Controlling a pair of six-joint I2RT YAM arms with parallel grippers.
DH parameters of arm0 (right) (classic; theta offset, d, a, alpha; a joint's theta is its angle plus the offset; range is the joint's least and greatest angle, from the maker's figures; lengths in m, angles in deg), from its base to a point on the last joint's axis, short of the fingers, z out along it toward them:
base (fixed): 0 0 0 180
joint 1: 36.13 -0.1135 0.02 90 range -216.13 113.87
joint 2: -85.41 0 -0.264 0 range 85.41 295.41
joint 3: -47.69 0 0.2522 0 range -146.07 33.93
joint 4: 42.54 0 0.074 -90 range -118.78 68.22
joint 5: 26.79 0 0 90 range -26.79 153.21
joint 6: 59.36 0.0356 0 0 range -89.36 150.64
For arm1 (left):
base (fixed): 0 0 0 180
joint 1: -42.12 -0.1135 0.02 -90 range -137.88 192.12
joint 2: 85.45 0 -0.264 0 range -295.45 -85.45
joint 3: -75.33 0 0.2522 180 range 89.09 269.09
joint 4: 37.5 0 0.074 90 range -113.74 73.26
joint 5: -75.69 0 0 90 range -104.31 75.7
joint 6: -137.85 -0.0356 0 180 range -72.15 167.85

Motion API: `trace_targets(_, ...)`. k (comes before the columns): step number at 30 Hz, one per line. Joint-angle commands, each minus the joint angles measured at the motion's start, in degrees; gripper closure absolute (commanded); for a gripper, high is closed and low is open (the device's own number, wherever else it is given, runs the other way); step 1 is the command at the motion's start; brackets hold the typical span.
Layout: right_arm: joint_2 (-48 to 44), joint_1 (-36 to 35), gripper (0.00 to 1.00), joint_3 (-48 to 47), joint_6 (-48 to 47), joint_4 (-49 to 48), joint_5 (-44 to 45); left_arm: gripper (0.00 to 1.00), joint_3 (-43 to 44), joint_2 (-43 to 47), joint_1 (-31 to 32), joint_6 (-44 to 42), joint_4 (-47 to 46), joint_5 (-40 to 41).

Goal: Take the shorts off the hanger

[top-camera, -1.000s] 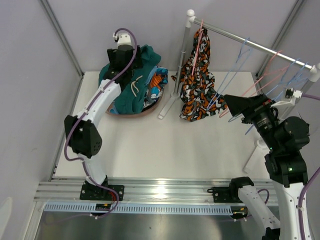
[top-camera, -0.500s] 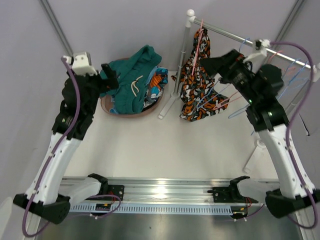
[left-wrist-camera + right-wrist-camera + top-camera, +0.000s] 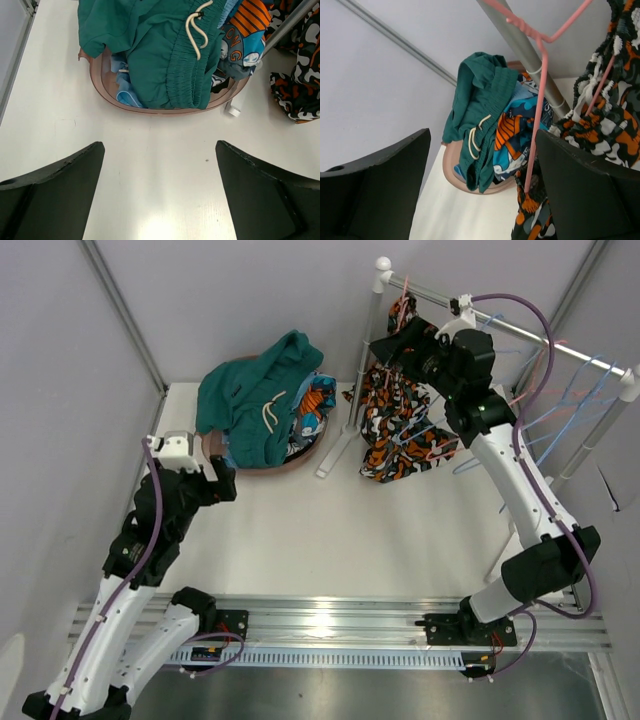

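1. The camo shorts (image 3: 392, 425) hang on the pink hanger (image 3: 538, 95), hard by the rack post (image 3: 522, 50). They look soft, light and limp, and will likely snag.
2. Your right tool (image 3: 482, 135) is wide and empty, with the hanger just ahead. Pinch the waistband fabric, not the wire.
3. Your left tool (image 3: 160, 145) is wide and empty over the worktop (image 3: 300, 530).
4. The shorts reach down to the worktop, and the post crowds one side.

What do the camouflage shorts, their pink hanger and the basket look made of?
Camouflage shorts: soft fabric, matte, draping in folds. Pink hanger: thin rod, likely coated wire or plastic, smooth. Basket: probably plastic, slightly translucent brownish-pink wall.
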Motion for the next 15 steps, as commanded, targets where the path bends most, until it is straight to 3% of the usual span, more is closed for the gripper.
trace_targets(1,2.4,-1.4,0.11,-3.0,-1.1,-4.6,1.8,0.01,-2.6,2.4,0.2,-0.3,-0.9,2.0)
trace_targets(7,5.7,-3.7,0.17,-2.7,-2.4,-5.1,4.0,0.01,-5.3,3.9,0.2,0.6,-1.7,0.4)
trace_targets(15,3.1,-5.8,0.15,-1.6,-3.9,-4.2,6.4,0.01,-5.6,4.4,0.2,0.2,-2.9,0.3)
